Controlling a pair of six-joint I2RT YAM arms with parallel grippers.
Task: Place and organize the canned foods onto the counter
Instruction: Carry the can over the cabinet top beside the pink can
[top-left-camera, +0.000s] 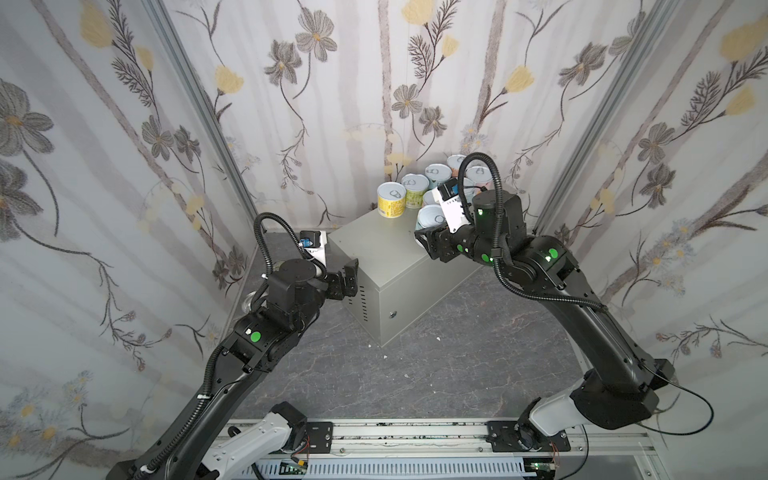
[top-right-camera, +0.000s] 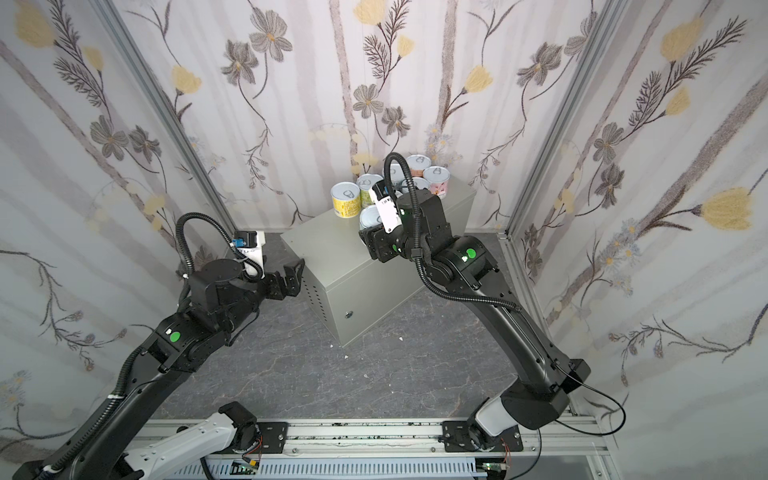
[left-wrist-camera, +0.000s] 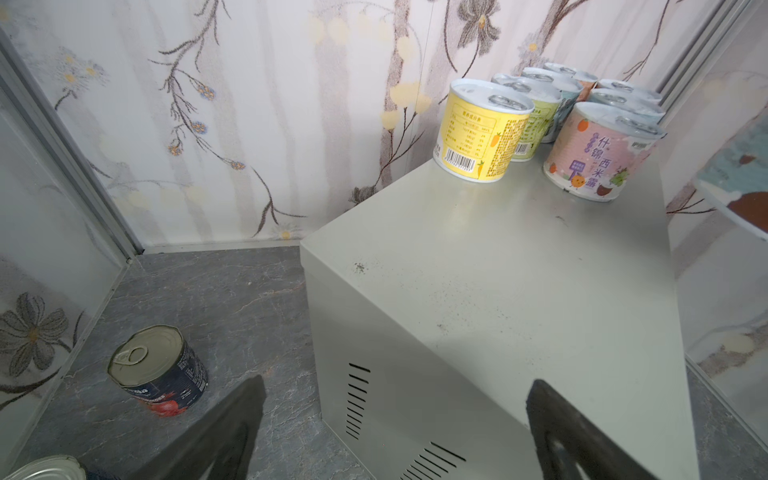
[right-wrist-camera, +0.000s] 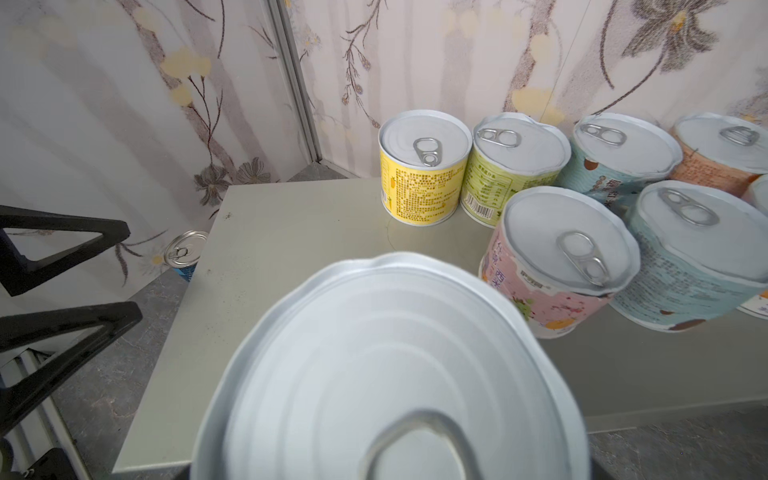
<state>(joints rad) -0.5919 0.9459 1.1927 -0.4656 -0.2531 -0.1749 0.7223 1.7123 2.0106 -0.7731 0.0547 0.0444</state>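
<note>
While the left gripper (top-left-camera: 350, 276) hovers jaws apart, the right gripper (top-left-camera: 428, 237) clamps an upright white-lidded can (right-wrist-camera: 386, 374) over the bare counter (right-wrist-camera: 291, 232) top, just beside the pink can (right-wrist-camera: 557, 257).

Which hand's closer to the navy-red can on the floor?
Left. The left hand hangs open at the vented end of the counter, near the navy-red can; the right hand holds a short can over its top.

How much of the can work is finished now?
Done: a group of short cans stands at the far end of the counter. In hand: the right hand holds one more short can over the counter. Remaining: the navy-red can and the blue can are on the floor; the left hand is open, empty.
</note>
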